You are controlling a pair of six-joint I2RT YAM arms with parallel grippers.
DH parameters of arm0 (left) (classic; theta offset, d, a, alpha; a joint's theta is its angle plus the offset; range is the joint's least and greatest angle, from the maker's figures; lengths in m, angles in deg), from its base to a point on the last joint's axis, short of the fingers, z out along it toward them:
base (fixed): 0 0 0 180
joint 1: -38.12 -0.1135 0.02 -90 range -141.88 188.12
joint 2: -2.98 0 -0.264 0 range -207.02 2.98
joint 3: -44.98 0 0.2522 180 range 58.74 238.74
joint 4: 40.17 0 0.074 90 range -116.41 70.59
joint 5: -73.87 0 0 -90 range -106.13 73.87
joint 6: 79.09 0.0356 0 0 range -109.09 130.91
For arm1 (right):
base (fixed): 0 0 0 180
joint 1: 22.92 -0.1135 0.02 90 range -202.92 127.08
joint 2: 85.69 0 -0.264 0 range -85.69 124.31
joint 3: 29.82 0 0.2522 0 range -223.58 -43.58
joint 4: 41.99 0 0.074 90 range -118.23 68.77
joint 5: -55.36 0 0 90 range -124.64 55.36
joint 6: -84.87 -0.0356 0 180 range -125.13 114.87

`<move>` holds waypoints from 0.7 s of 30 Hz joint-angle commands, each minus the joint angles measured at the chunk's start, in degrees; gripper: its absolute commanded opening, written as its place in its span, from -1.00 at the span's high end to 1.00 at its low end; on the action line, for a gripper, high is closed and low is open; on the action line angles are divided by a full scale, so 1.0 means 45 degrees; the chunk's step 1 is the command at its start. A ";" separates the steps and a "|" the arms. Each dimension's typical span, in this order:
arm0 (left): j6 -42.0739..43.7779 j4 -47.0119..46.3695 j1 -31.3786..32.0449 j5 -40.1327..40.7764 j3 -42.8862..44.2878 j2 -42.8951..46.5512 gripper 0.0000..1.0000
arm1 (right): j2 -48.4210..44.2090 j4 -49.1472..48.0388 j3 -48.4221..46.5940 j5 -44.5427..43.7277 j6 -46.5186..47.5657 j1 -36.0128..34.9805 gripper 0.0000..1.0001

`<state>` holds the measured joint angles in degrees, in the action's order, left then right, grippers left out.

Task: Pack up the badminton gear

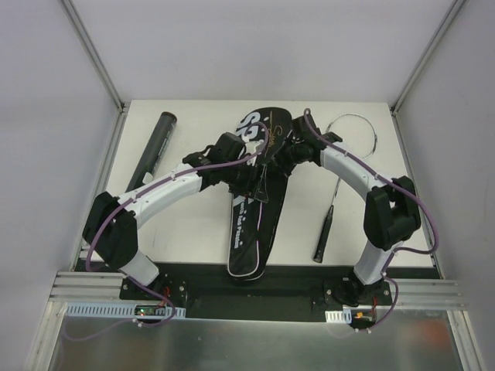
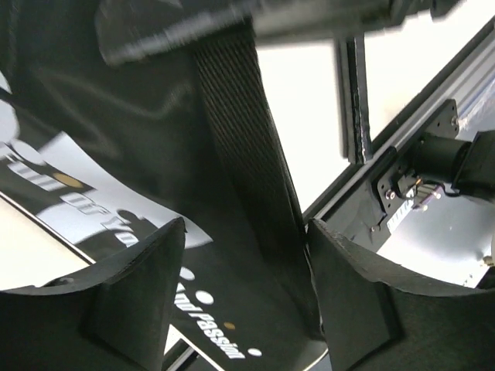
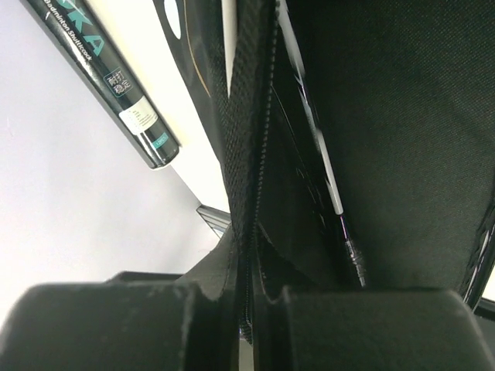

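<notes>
Black bag (image 1: 247, 232), lettered SPORT, centre of table (image 1: 186, 232): right pincer (image 3: 246, 313) clamped together on its zip edge (image 3: 251, 154); left pincer (image 2: 244, 263) apart, straddling a woven strip (image 2: 247, 154) without gripping. Risk: the thin one-sided pinch may slip, letting the mouth fall shut. Racket (image 1: 334, 193) lies loose at the bag's 3 o'clock, tube (image 1: 155, 151) at 10 o'clock.

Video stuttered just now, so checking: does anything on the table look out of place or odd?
Nothing spilled or damaged. One racket lies loose on the table right of the bag, and the tube lies far left, both unpacked. The right gripper pinches the bag's zipper edge; the left gripper stands open around its strap.
</notes>
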<state>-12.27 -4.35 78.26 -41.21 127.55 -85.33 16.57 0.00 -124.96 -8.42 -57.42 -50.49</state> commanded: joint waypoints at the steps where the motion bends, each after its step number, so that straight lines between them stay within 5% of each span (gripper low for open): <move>1: 0.0502 0.0389 0.0103 0.0845 0.1171 -0.0686 -0.31 | -0.1220 0.1069 -0.0019 -0.0669 -0.1153 -0.0298 0.99; 8: 0.0522 0.0858 0.0221 0.1941 0.2147 -0.1467 -0.21 | -0.1571 0.1500 -0.0001 -0.1099 -0.1231 -0.0767 0.99; 13: 0.0678 0.1151 0.0084 0.1980 0.2539 -0.1840 0.95 | -0.1689 0.1403 -0.0059 -0.0963 0.0112 -0.0787 0.88; 14: 0.0698 0.1171 -0.0013 0.1883 0.2481 -0.1801 1.00 | -0.1766 0.1403 -0.0098 -0.0885 0.0581 -0.0613 0.75; 15: 0.0678 0.1152 -0.0226 0.1669 0.2423 -0.1685 1.00 | -0.1844 0.1422 -0.0079 -0.0769 0.1707 -0.0534 0.25; 17: 0.0639 0.1171 -0.0501 0.1395 0.2267 -0.1606 1.00 | -0.2058 0.2003 -0.0117 -0.0515 0.2923 -0.0048 -0.31; 21: 0.0600 0.1171 -0.1164 0.0750 0.2304 -0.1391 1.00 | -0.2663 0.4580 -0.0780 -0.1539 0.6906 0.0794 -0.83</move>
<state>-10.14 1.42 75.79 -35.57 136.71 -93.37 10.27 8.72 -124.83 -12.51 -43.94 -50.38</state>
